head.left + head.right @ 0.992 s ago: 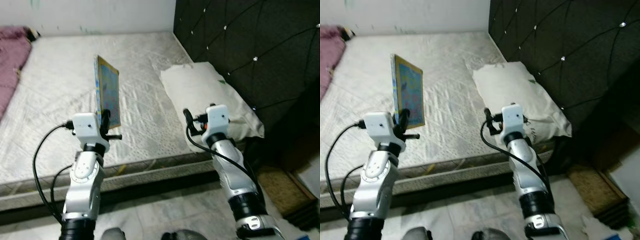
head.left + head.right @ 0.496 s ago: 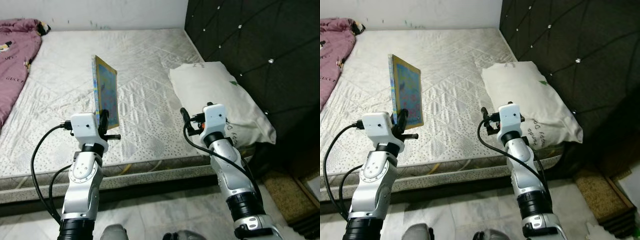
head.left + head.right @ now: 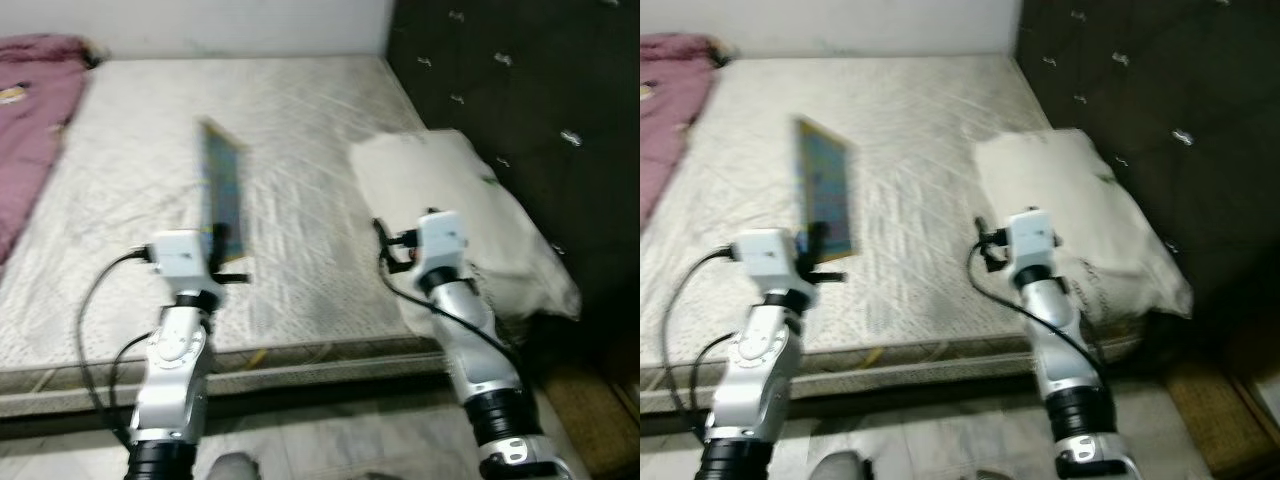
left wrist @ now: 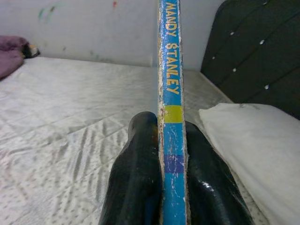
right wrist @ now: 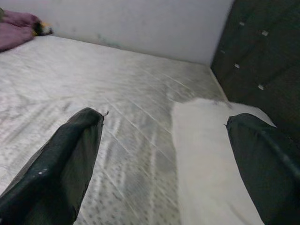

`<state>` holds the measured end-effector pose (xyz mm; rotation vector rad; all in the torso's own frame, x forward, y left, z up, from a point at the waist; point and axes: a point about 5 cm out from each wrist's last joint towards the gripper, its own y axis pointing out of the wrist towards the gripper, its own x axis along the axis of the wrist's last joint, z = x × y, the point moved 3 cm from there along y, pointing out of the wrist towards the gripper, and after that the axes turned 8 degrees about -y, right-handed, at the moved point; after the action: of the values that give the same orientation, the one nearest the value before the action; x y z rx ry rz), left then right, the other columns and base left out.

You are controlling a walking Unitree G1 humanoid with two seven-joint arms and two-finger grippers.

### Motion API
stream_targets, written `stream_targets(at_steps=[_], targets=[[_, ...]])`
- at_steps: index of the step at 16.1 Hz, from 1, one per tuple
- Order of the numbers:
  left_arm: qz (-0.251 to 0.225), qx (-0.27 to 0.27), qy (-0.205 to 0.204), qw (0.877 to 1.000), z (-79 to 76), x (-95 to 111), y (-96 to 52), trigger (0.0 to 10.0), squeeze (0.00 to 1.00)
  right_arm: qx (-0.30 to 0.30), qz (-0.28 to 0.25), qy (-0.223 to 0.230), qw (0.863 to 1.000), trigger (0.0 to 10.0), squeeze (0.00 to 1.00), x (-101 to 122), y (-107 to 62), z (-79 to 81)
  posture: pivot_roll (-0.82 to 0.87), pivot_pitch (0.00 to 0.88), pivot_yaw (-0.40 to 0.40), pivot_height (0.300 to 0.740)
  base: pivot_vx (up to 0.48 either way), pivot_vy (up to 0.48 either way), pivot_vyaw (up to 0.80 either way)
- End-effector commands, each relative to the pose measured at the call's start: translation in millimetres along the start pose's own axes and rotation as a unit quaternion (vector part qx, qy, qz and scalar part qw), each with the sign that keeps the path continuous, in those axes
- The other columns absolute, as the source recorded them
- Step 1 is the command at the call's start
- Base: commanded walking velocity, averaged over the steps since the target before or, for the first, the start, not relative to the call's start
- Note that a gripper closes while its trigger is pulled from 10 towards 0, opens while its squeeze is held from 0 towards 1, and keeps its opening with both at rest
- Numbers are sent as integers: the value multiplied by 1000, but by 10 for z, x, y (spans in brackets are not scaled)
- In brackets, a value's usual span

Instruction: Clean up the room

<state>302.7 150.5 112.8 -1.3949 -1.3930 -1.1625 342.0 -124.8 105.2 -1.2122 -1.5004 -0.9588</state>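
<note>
Book (image 4: 171, 93) upright — pinched by left gripper (image 4: 171, 154) | right gripper (image 5: 164, 140) spread

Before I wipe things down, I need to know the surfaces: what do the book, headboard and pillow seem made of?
Book clamped in the left gripper: looks like glossy printed board, with edges worn white along the spine.
Headboard: dark padded upholstery, tufted with shiny studs; leather or fabric, I can't tell.
Pillow: soft off-white cloth, creased and slightly grubby.
</note>
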Motion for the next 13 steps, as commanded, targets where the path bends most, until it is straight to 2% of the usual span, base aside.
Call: stream_targets(at_steps=[1,2,6,13], targets=[[-26,4,6,1000,35,140,20,10000,0,9,-11,-1,1000,10000,0,72,16,60,-64,0,-36,740,319,0,0],[-26,4,6,1000,29,141,24,10000,0,9,-11,-1,1000,10000,0,72,12,61,-64,0,-36,740,322,0,0],[-21,0,4,1000,15,126,23,10000,0,6,-6,-1,1000,10000,0,52,-8,65,-65,0,-31,740,311,0,684],[-19,-4,5,1000,6,131,32,10000,0,7,-6,0,1000,10000,0,58,-11,79,-62,0,-30,740,303,0,88]])
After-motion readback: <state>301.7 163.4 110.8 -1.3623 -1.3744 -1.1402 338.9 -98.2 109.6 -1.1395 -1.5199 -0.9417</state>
